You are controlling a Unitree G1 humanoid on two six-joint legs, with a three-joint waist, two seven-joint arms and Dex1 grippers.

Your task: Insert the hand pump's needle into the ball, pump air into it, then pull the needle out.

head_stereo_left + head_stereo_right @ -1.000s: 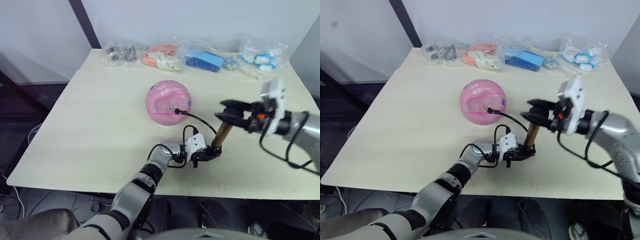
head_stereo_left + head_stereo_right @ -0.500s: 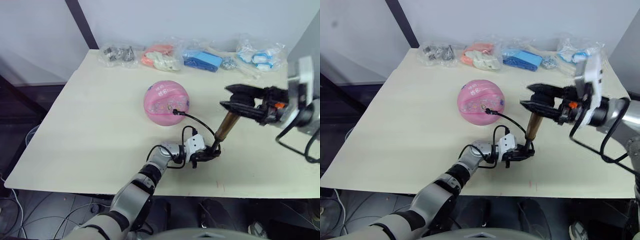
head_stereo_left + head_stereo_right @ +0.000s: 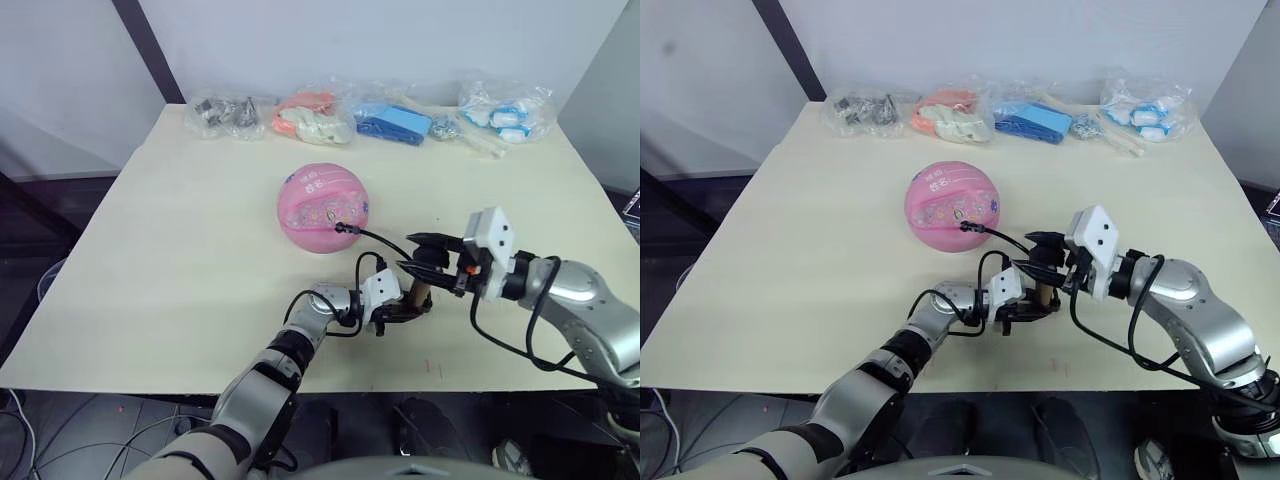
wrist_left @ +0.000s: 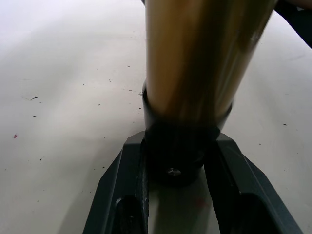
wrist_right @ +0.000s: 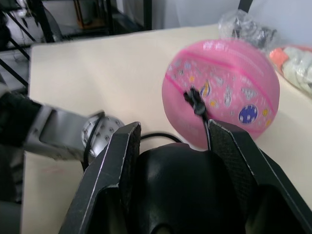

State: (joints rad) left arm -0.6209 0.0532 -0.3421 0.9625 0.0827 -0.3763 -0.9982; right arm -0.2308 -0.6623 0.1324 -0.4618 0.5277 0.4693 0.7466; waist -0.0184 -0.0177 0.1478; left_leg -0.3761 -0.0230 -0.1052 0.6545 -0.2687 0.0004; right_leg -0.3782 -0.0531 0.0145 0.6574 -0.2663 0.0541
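- Left wrist view: my left gripper [image 4: 178, 165] is clamped on the black bottom cap of the hand pump [image 4: 195, 63], one finger on each side of the cap, with the gold-bronze barrel rising straight out of the grip over the pale table [image 4: 58, 97].
- From the head, my left gripper [image 3: 400, 308] sits on the table on the near side of the ball [image 3: 323, 209], holding the pump's foot down.
- My right gripper [image 3: 428, 262] is wrapped over the black top handle of the pump; in the right wrist view its two fingers [image 5: 114, 161] press against either side of the black handle.
- Compared with half a second ago, my right gripper has come down and in toward the left one, so far less of the barrel shows between them and the handle is pushed low.
- The thin black hose [image 3: 385, 240] runs from the pump up to the ball, its end fitting seated in the ball's near face; that has not changed.
- The ball is pink and round, with small cartoon prints; the writing on its top is too small for me to read.
- Beyond the ball, along the far edge of the table, lie clear bags [image 3: 400, 118] holding grey, orange-pink, blue and white-blue items; no label on them is legible.
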